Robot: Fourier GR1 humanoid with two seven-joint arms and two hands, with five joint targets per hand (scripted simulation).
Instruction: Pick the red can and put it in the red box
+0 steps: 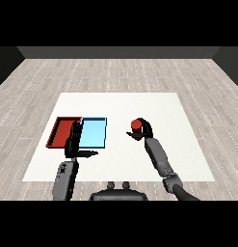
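Red can [136,125], no label I can read, sits gripped in my right hand [143,130]; my left hand [73,142] hangs open-fingered by the red tray [58,132].

No text, label, brand, number or sign can be read anywhere in the head view. The red can [136,125] has a plain surface without any print that I can make out. The red tray [59,131], the light blue tray [93,133] and the white bench [120,103] carry no writing.
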